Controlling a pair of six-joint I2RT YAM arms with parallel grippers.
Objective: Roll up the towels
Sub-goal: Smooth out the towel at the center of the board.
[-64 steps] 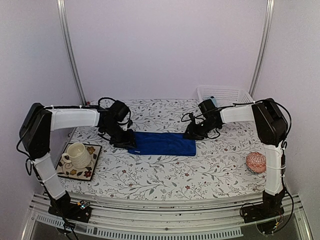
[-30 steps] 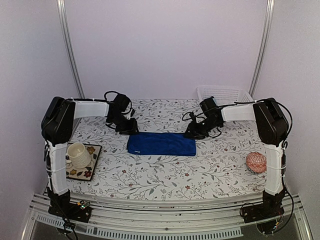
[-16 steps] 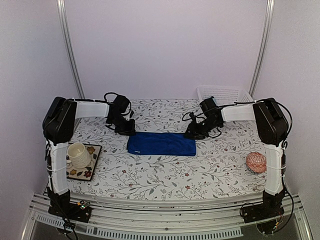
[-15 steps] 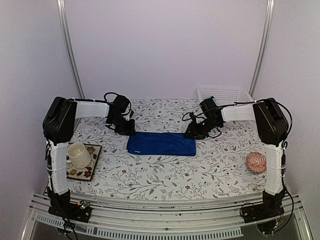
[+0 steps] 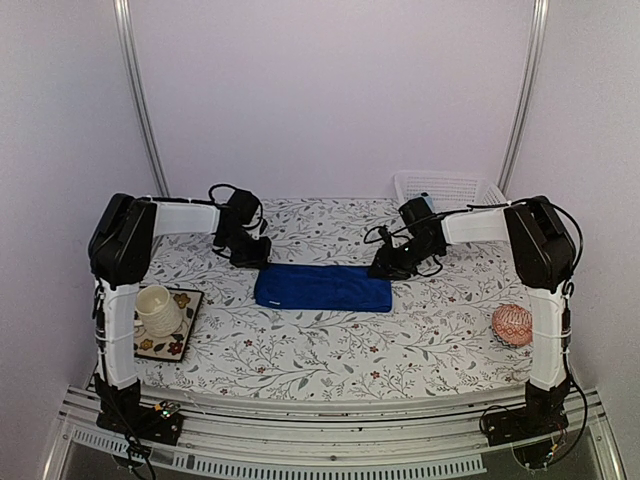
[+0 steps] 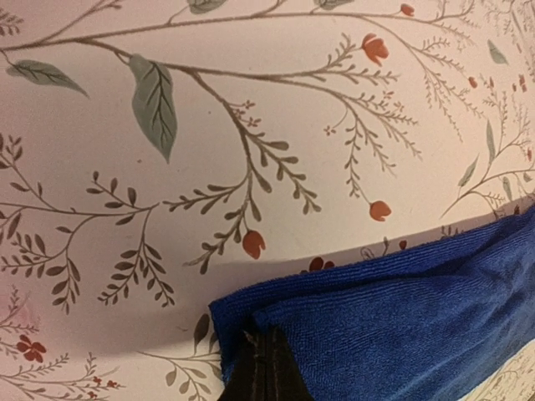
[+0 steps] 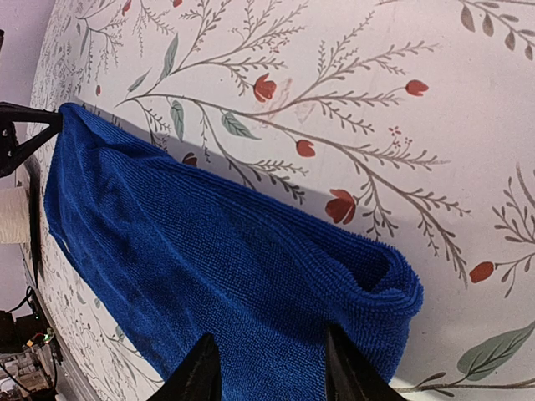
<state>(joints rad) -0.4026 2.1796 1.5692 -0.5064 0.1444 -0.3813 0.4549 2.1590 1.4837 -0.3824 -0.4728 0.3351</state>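
Aluminium rail (image 5: 330,408) runs along the near edge and carries the bases of the 2 arms. On the near left of the flower-printed table (image 5: 330,350) stands a cream cup (image 5: 153,308) on a square flowered mat (image 5: 183,345). On the near right lies a round pink-red patterned ball (image 5: 513,325), well apart from the cloth. At mid-table the royal-blue towel (image 5: 322,288) lies flat and unrolled, its long side running left to right and folded in layers. Both arms reach inward to its far edge, 1 at each end. The left gripper (image 5: 250,255) sits at the far left corner. In the left wrist view its fingers (image 6: 261,368) are pressed together into 1 dark wedge, with the towel's corner (image 6: 401,326) caught at the tip and a fold of cloth raised around it. The right wrist view shows that dark tip meeting the opposite corner of the towel (image 7: 209,259). The right gripper (image 5: 384,268) sits at the far right end. Its 2 fingers (image 7: 201,372) stand spread, straddling the bulging folded end of the cloth. Whether the tips touch the cloth cannot be told, though they are in view over it. At the far right, against the wall, stands a white slatted basket (image 5: 450,188). A small light-blue cloth (image 5: 427,199) appears to show at its near rim, too small to confirm.
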